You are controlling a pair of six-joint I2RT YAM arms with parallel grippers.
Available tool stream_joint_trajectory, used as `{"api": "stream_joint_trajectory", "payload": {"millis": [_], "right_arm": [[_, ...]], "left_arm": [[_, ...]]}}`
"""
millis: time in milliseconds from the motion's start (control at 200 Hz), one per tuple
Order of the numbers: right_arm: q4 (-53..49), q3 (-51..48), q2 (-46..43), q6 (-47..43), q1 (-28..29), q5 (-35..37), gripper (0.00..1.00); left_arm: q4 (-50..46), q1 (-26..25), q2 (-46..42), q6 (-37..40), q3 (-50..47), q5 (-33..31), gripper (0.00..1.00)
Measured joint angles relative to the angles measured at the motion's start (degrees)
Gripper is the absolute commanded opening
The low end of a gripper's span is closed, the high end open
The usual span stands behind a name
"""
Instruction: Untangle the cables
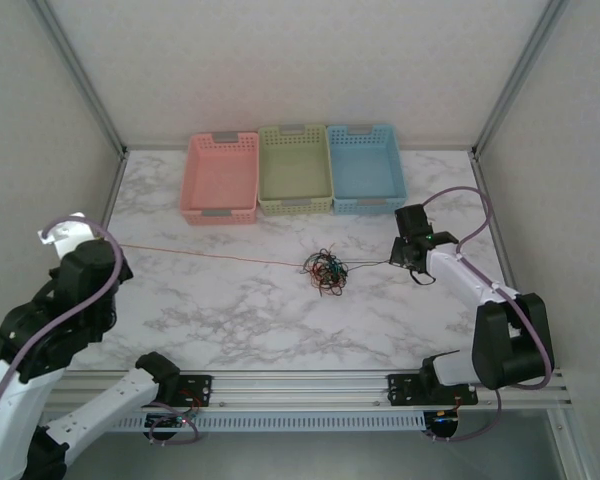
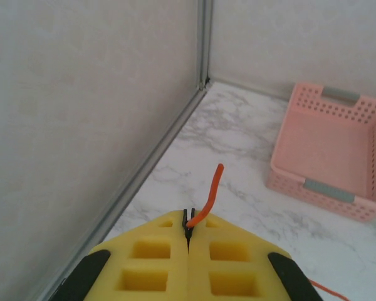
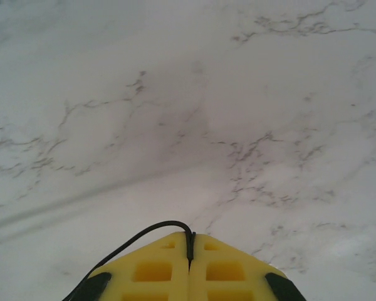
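Marble (image 1: 230,320) lies bare around the tangle (image 1: 326,270); left jaws clamp orange wire (image 2: 211,194), right jaws black wire (image 3: 169,222).

The table (image 1: 230,320) is smooth marble-look, the pink basket (image 1: 221,178) perforated plastic, and the left gripper (image 2: 188,229) has yellow fingers with hollow pockets.

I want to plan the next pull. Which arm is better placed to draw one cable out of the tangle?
Left, probably. The left fingers pinch the red-orange cable, which runs straight out of the tangle. The right fingers pinch a black cable beside it, better for anchoring.
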Motion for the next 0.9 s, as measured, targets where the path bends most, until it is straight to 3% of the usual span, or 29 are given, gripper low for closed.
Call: {"api": "stream_joint_trajectory", "payload": {"millis": [390,901], "right_arm": [[-0.2,0.0,2.2,1.3,-1.9,3.1,0.0],[-0.2,-0.3,2.5,1.5,-5.0,2.9,0.0]], "left_arm": [[-0.3,0.0,2.2,7.5,15.4,-2.3,0.0],[4.3,0.0,6.4,16.9,18.7,-12.0,0.0]]}}
